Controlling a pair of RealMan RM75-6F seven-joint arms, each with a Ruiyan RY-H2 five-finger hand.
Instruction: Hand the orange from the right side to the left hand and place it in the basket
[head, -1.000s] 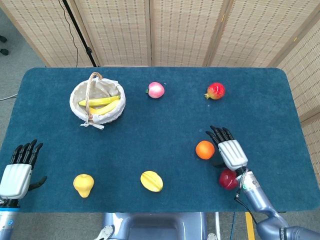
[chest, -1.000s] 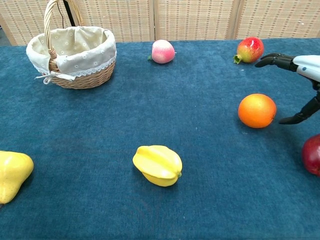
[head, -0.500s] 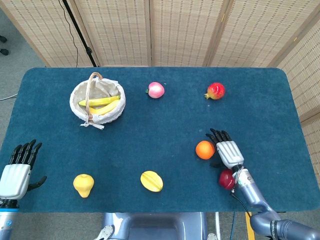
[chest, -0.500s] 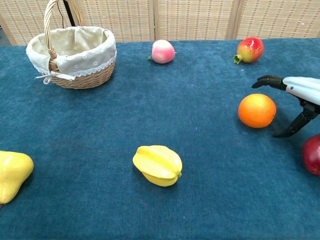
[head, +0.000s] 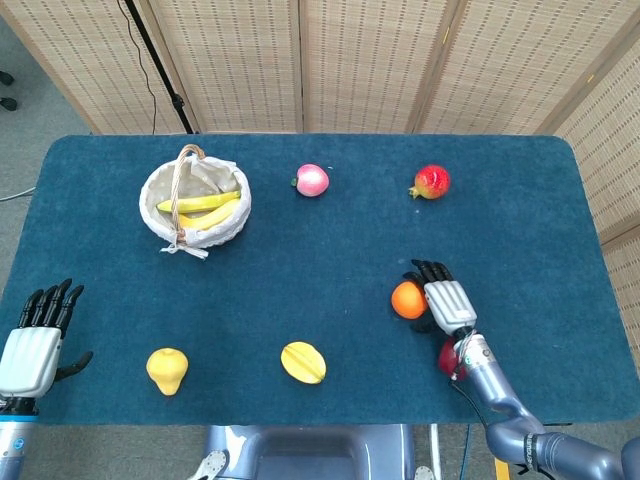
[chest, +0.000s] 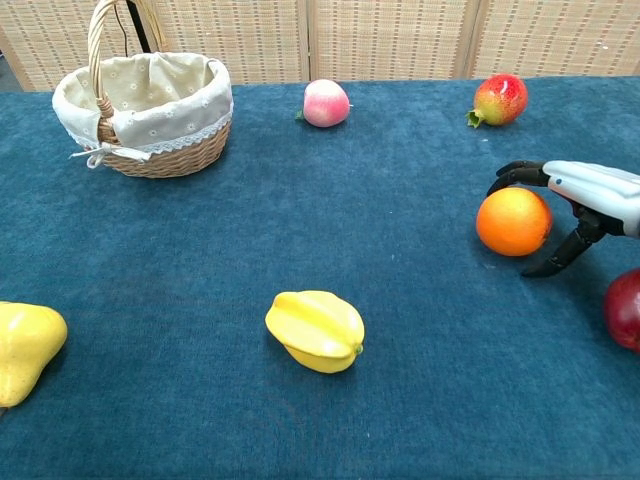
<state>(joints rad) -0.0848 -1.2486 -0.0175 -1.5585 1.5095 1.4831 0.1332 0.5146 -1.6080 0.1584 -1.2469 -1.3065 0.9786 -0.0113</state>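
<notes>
The orange (head: 407, 299) (chest: 513, 221) rests on the blue cloth at the right of the table. My right hand (head: 445, 300) (chest: 585, 190) is at its right side, with dark fingers arched over the orange's top and the thumb by its lower right. The fingers are apart and the orange still lies on the cloth. The wicker basket (head: 225, 230) (chest: 160, 150), lined in white, stands at the far left with bananas inside. My left hand (head: 35, 340) is at the table's near left corner, fingers spread and holding nothing; only the head view shows it.
A red apple (head: 450, 355) (chest: 623, 308) lies just behind my right wrist. A pink peach (head: 312, 180) (chest: 326, 103) and a pomegranate (head: 431, 182) (chest: 499, 98) sit at the far side. A yellow starfruit (head: 303, 362) (chest: 315, 330) and a pear (head: 167, 370) (chest: 25, 340) lie near the front edge.
My right hand has slid left toward the orange, and its fingers now curve over the top. The orange and my left hand have stayed in place.
</notes>
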